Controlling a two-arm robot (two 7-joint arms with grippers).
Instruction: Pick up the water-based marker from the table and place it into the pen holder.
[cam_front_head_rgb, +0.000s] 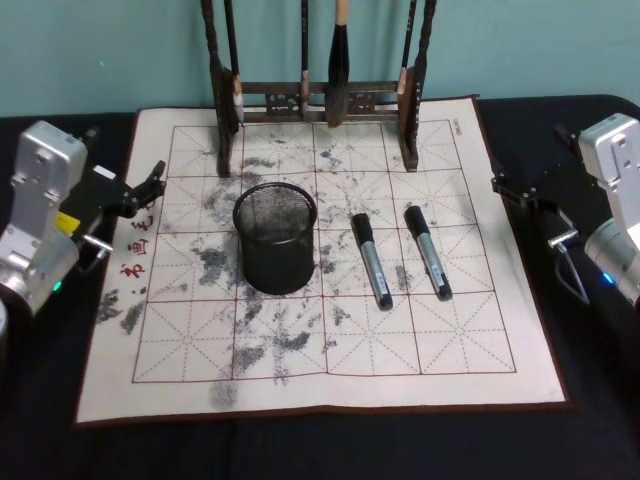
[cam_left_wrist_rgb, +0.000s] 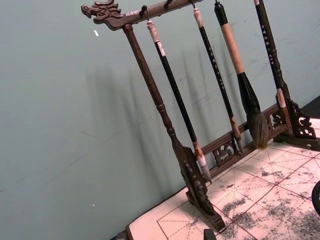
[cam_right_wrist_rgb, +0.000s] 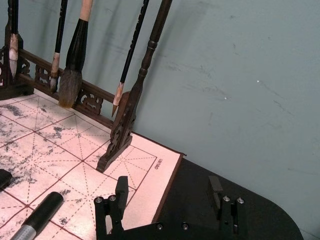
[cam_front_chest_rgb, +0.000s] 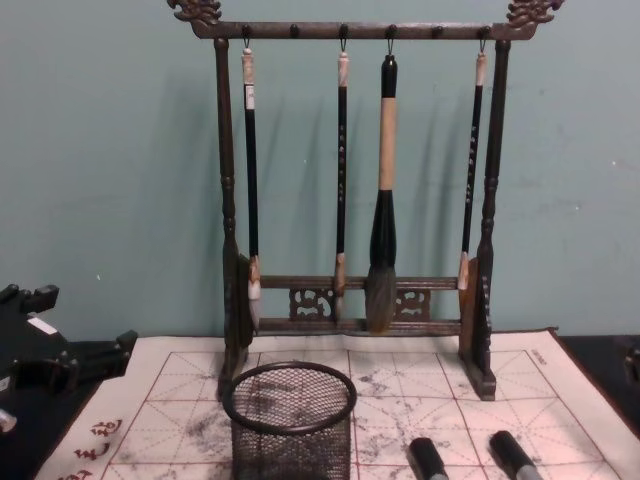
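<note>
Head view: markers (cam_front_head_rgb: 371, 260) lie parallel, caps toward brush rack (cam_front_head_rgb: 280, 100).

**Item Count: Work Area**

From the remote station I count these quantities:

- Markers: 2. I log them as the left marker (cam_front_head_rgb: 371, 260) and the right marker (cam_front_head_rgb: 428, 252).
- Pen holder (cam_front_head_rgb: 275, 238): 1.
- Calligraphy mat (cam_front_head_rgb: 330, 360): 1.
- Table (cam_front_head_rgb: 600, 400): 1.
- Brush rack (cam_front_chest_rgb: 360, 31): 1.
- Brushes (cam_front_chest_rgb: 385, 180) hanging on it: 4.
- Grippers: 2. I log them as the left gripper (cam_front_head_rgb: 152, 187) and the right gripper (cam_right_wrist_rgb: 167, 187).
</note>
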